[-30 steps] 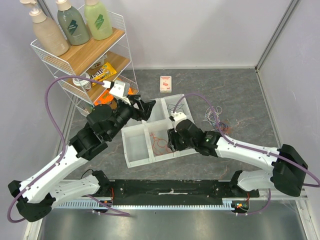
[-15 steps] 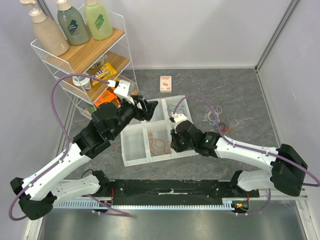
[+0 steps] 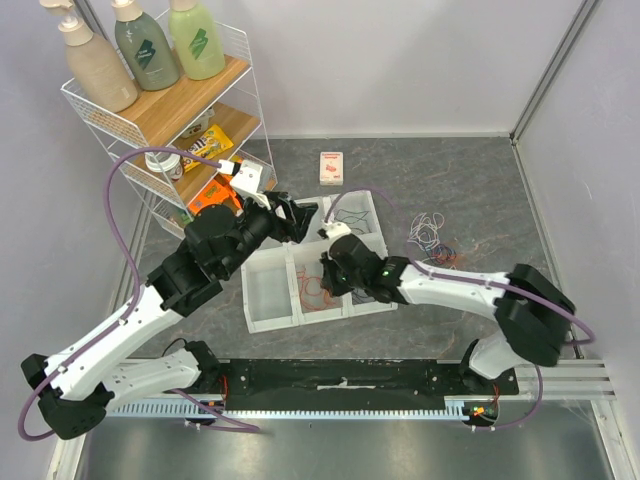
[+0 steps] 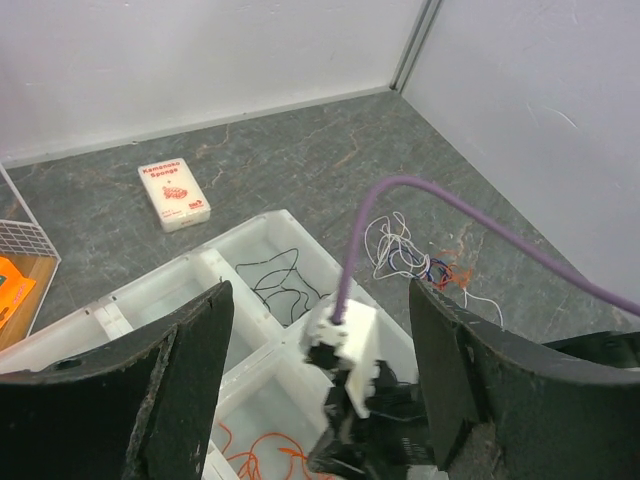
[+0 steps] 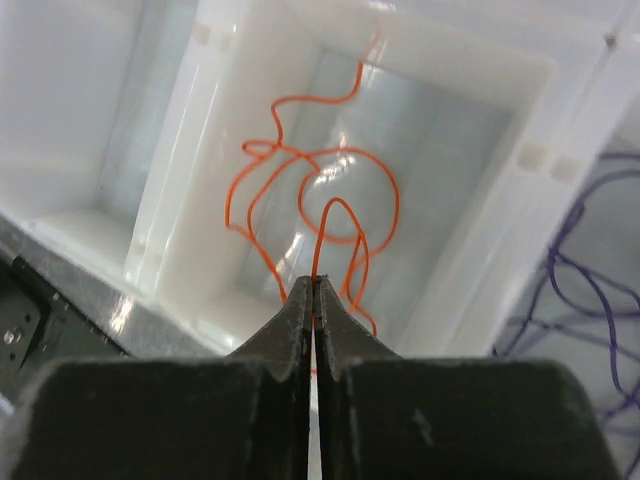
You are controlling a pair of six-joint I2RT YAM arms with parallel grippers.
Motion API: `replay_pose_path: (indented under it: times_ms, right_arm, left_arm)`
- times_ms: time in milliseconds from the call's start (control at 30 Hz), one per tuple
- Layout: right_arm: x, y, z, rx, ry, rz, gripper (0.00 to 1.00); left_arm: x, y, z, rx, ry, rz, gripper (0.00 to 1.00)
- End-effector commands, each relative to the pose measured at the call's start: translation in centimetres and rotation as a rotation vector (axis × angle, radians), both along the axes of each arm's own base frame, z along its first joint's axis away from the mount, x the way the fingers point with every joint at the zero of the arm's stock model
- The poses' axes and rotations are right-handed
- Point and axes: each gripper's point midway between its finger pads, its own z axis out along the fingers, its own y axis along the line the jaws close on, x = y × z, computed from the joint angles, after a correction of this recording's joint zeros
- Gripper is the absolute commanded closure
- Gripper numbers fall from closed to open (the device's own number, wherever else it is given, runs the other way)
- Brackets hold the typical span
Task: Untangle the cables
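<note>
Over the tray (image 5: 440,50), right tool (image 5: 314,285) pinches a curly orange cable (image 5: 321,235); left tool (image 4: 320,290) gapes

orange cable (image 5: 320,245), black cable (image 4: 278,290), white tray (image 5: 500,190), grey table (image 4: 300,160)

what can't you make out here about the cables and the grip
- Top view: where the right gripper pinches the orange cable is hidden under its own wrist.
- Right wrist view: the blue-purple cable is cut off by the right edge.
- Top view: the tangle is too small to tell which strands cross.
- Left wrist view: the orange cable is cut off by the bottom edge and partly behind the right arm.
</note>
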Motion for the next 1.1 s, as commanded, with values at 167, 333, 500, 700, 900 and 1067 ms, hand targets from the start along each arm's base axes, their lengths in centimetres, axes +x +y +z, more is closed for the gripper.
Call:
replay_pose_path:
  times_ms: [167,333,500,700,900,1067]
  right_arm:
    - [3.6,2.6,1.7,-0.019,-0.11,-0.001,0.71]
    - [3.5,-2.7,4.3,-0.006,-0.119,-0.085,0.53]
    - [4.0,-11.2,6.1,-0.021,-0.167,-0.305,0.28]
    - [5.7,-23.3,5.2,-0.183,-0.181,-0.679,0.25]
    - [7.4,-30.2,1.3,-0.242,-0.029,-0.836,0.32]
    - [7.8,-31.0,0.0,-0.262,0.025,-0.81,0.37]
  left_arm:
    - [0.5,0.2,1.1,-0.006,-0.026,0.023,0.23]
    - [-0.5,0.0,2.1,-0.05,-0.034,-0.024,0.23]
    - [-0.4,0.4,2.1,-0.052,-0.04,-0.006,0.23]
    - [-0.9,0.1,2.5,-0.069,-0.039,-0.033,0.23]
    - [-0.3,0.0,1.7,-0.042,-0.031,-0.012,0.23]
    - [-0.1,-0.6,1.2,-0.02,-0.015,-0.032,0.23]
